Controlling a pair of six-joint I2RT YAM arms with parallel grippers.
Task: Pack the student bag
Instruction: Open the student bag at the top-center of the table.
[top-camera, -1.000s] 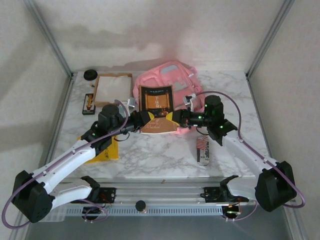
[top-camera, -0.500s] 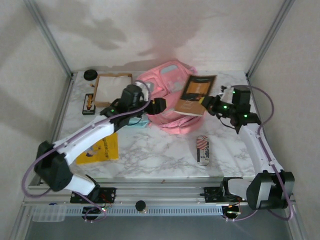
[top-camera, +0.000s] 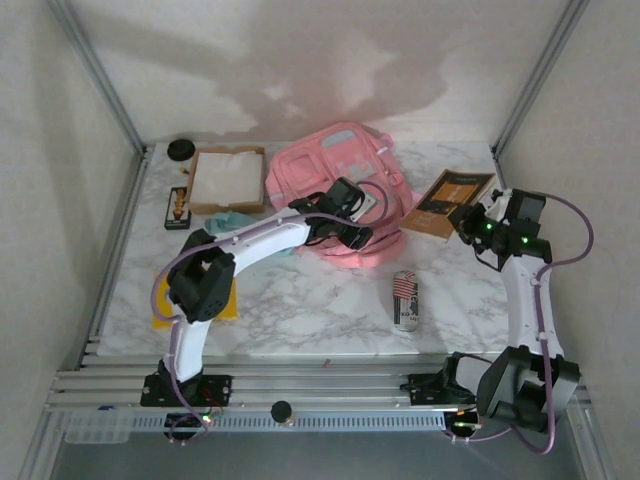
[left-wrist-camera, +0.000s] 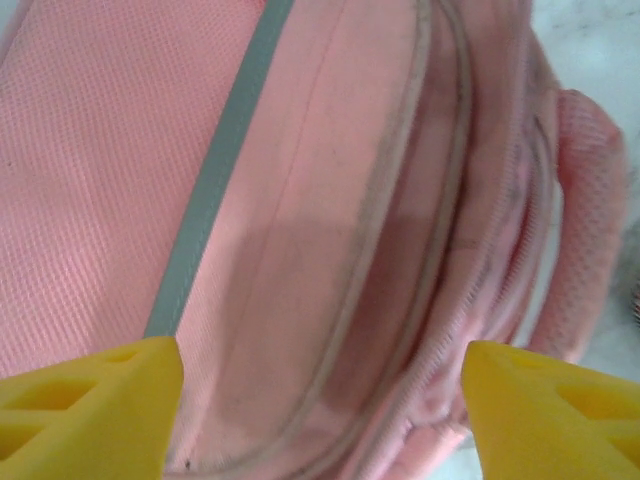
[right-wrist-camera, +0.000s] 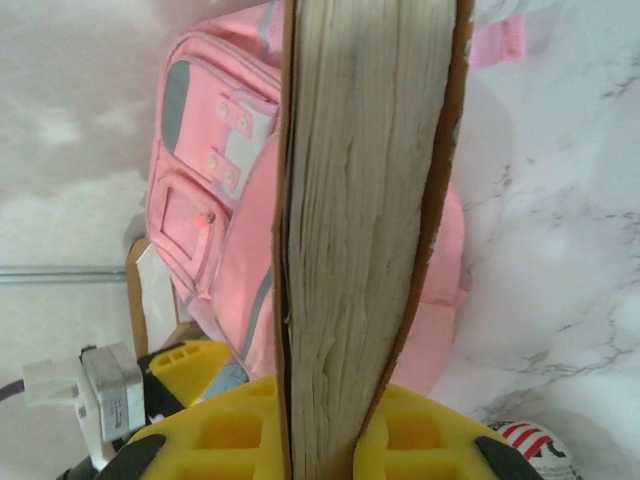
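The student bag (top-camera: 335, 165), pink with a pale blue-grey panel, lies at the back middle of the table. My left gripper (top-camera: 352, 230) hovers over its near edge. In the left wrist view its yellow fingers (left-wrist-camera: 90, 405) stand wide open around the gripper point (left-wrist-camera: 320, 420), with only the bag's zip seams (left-wrist-camera: 380, 230) beneath. My right gripper (top-camera: 470, 216) is shut on a brown-covered book (top-camera: 448, 200), held right of the bag. In the right wrist view the book's page edge (right-wrist-camera: 360, 200) stands upright between that gripper's yellow pads (right-wrist-camera: 352, 440), with the bag (right-wrist-camera: 205, 210) behind.
A shallow cardboard box (top-camera: 228, 180) sits left of the bag, with a light-blue pouch (top-camera: 232, 218) in front of it. A flag-printed case (top-camera: 405, 300) lies near the front right. A yellow item (top-camera: 218, 302), a small dark figure (top-camera: 178, 208) and a black disc (top-camera: 181, 149) are at the left.
My left gripper has opened and swung from the bag's left onto its near edge. My right gripper has carried the book away from the bag to the right.
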